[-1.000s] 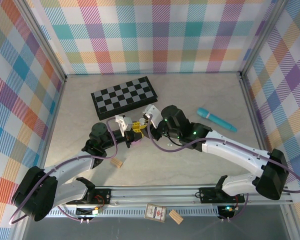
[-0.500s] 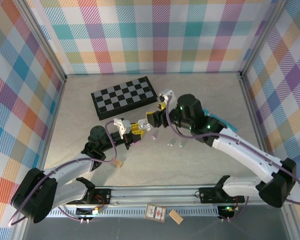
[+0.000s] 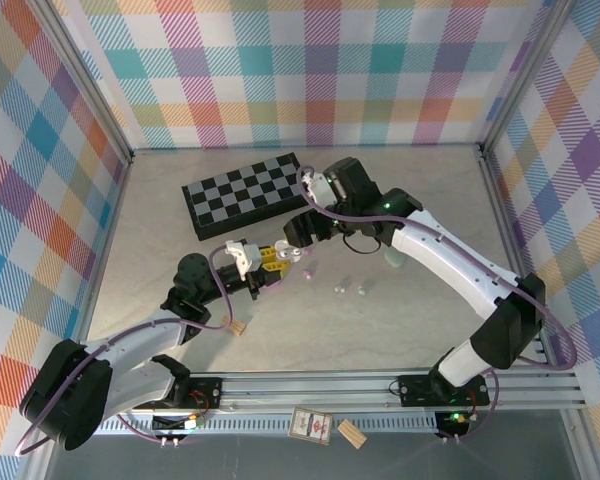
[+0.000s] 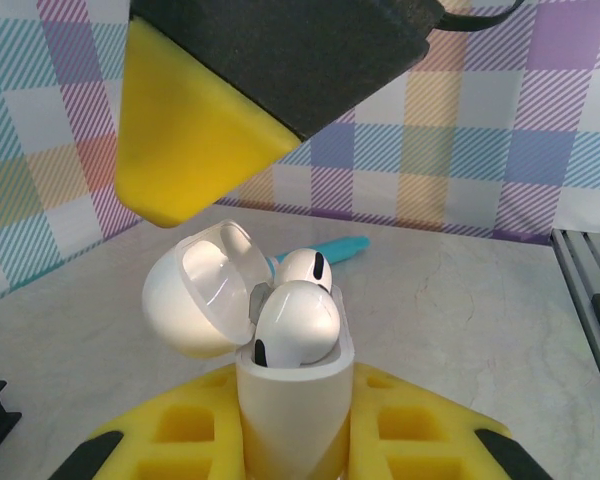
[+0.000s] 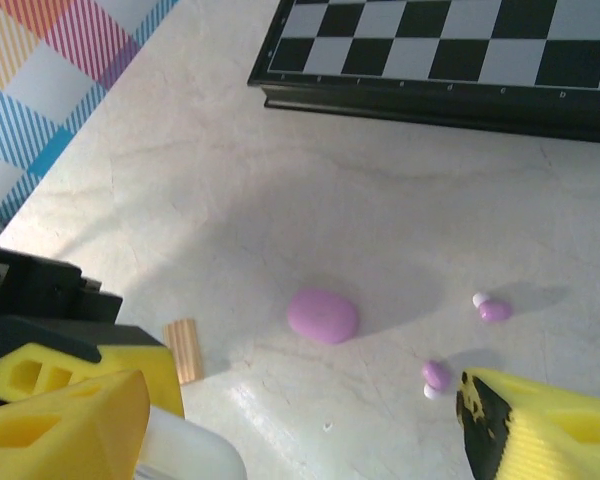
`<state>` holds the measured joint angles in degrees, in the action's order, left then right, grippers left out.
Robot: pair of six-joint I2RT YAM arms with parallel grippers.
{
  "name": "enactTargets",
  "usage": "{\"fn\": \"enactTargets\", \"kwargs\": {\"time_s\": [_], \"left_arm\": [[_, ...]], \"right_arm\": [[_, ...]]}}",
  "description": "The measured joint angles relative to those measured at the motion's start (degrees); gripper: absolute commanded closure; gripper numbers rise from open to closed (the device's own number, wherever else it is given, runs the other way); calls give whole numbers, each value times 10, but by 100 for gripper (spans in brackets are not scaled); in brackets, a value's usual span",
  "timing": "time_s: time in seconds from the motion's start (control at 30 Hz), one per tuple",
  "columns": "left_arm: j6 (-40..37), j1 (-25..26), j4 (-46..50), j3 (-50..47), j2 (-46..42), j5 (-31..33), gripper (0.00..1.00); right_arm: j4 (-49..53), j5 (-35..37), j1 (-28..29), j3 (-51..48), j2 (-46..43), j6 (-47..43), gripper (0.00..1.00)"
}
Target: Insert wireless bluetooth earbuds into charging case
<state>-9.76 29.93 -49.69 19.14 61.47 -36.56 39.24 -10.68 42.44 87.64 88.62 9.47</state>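
My left gripper is shut on a white charging case, held upright with its lid open. Two white earbuds sit in its wells. In the top view the left gripper is at mid-table. My right gripper hovers just beyond and above it, open, with nothing between its fingers. In the left wrist view one of its yellow fingers hangs over the case. Through the right gripper I see a shut purple case and two purple earbuds loose on the table.
A folded chessboard lies at the back. A teal pen lies to the right, partly under the right arm. A tan wooden block rests near the left arm. Small pale pieces lie right of the purple case.
The right gripper has opened wide and drawn back from the white case, its arm swinging toward the back. The left gripper has kept its hold on the case.
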Motion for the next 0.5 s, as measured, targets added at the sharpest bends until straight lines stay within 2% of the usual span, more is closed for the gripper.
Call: {"fn": "enactTargets", "kwargs": {"time_s": [0.5], "left_arm": [[-6, 1, 22, 0, -2, -8, 96]], "right_arm": [[57, -32, -2, 11, 2, -58, 21]]}}
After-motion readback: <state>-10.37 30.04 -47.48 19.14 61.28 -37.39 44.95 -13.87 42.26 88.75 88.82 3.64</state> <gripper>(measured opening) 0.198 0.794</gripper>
